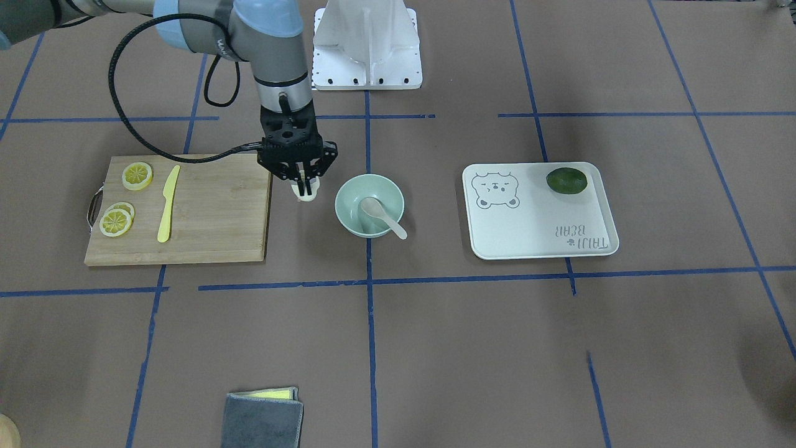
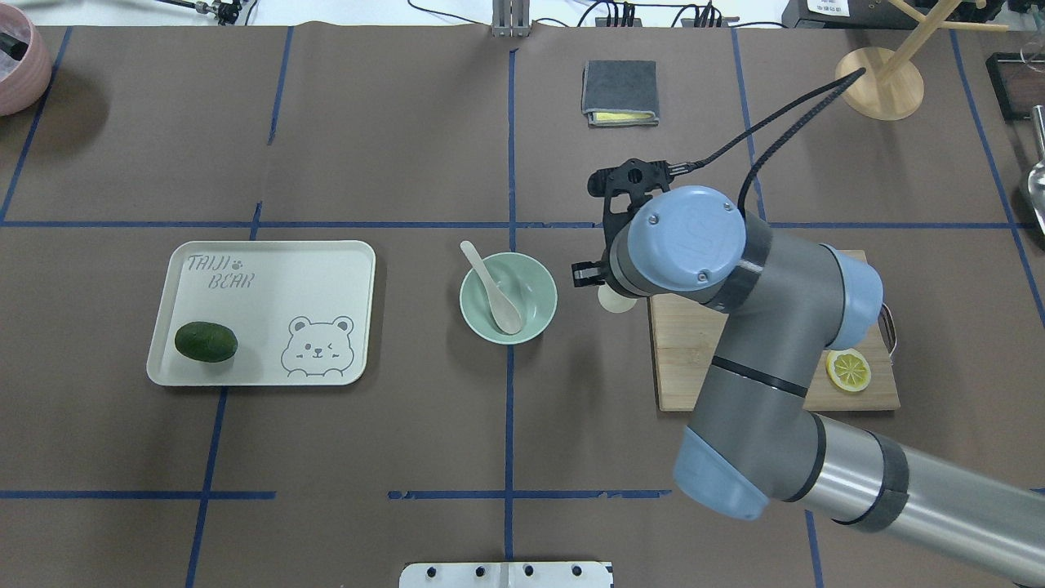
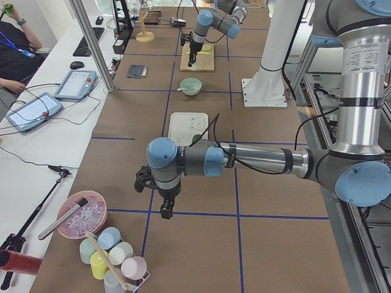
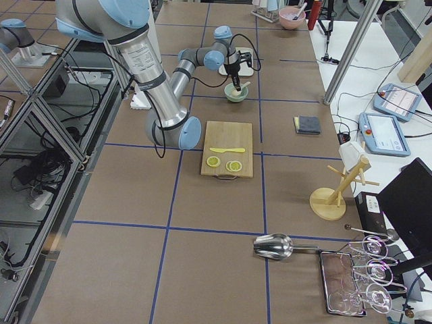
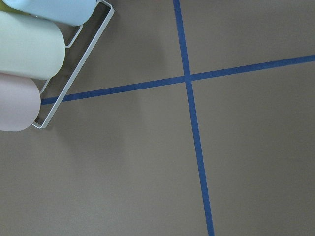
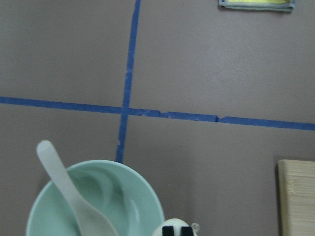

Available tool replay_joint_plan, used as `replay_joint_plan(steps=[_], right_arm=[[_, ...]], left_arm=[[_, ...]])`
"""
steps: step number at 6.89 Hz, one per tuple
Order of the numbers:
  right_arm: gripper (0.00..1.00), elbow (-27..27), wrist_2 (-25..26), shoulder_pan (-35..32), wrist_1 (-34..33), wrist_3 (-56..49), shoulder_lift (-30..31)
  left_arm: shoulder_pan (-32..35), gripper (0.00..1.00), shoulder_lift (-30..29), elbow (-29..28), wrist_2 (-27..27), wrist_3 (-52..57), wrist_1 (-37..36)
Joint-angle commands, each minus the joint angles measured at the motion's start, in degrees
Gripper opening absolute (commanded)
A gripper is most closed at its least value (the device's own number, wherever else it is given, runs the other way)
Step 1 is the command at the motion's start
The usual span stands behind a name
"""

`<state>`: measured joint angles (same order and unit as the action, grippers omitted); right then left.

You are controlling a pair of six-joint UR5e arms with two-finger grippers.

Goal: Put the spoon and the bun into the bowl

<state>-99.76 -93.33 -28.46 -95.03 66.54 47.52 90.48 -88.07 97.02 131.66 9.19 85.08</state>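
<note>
- Right gripper points straight down, fingers clenched on the bun.
- Bun hangs over the gap between the cutting board and the bowl, just beside both. It is raised off the table.
- Spoon lies in the bowl, scoop at the bottom, handle propped over the rim on the operators' side.
- From overhead, the right arm's wrist hides most of the bun and a corner of the board.
- On the board: yellow knife and lemon slices, well apart from the gripper.
- Tray lies on the bowl's other side, with a dark green fruit in one corner.
- Folded grey cloth lies near the operators' edge.
- Left gripper hangs over bare table near a rack of cups, far from the bowl. It shows only in the side view, so cannot tell if it is released or clenched.
</note>
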Motion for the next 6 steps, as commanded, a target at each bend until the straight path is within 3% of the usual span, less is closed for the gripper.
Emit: replay_joint_plan(steps=[1,3,4,5,6], right_arm=[[0.0,10.7,0.6,2.0,0.2,3.6,-8.6],[0.0,12.8,3.7,2.9,0.3,3.9,-9.0],[0.68,12.9,3.8,2.9,0.2,3.1,-8.8],[1.0,13.0,3.5,2.8,0.3,3.0,-8.5],[1.0,13.0,3.2,2.8,0.3,3.0,-8.4]], left_arm=[[0.0,1.0,0.0,0.6,0.0,-0.1,0.0],[0.0,1.0,0.0,0.8,0.1,-0.1,-0.1],[0.0,1.0,0.0,0.8,0.1,-0.1,-0.1],[0.0,1.0,0.0,1.0,0.1,-0.1,-0.1],[0.0,1.0,0.0,0.9,0.1,-0.1,-0.1]])
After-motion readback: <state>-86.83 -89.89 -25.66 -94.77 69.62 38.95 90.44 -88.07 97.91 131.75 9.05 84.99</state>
